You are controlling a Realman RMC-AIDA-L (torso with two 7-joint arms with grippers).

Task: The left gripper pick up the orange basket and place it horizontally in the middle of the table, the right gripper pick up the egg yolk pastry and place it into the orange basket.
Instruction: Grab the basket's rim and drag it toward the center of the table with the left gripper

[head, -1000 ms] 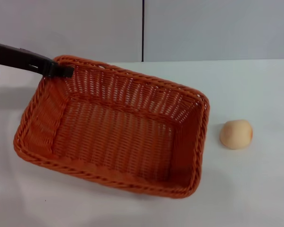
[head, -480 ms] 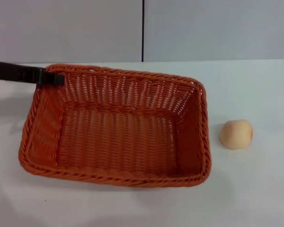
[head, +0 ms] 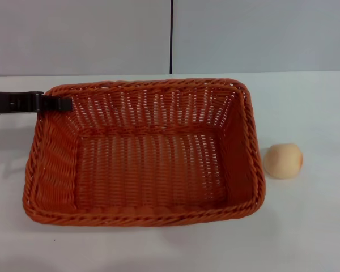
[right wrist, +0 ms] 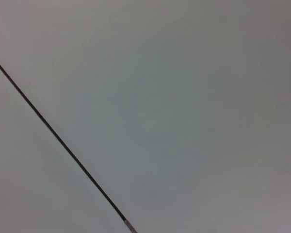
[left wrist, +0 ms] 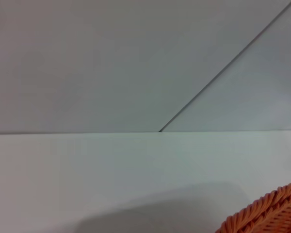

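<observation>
Basket point(head: 141, 150) sits square and flat mid-table point(head: 306, 226), long side across, and the left gripper point(head: 65, 103) is right at its far-left corner, fingers pinching the braided rim. Egg yolk pastry point(head: 283, 160) waits just beside the basket's right wall, untouched. Right gripper is nowhere in view.

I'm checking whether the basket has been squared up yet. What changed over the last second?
The left gripper, at the far-left corner of the orange basket, has swung the basket from a skewed angle until its long sides run straight across the table. It holds that corner as before. The pastry has not moved, lying to the right of the basket, apart from it. The right gripper is out of view.
</observation>
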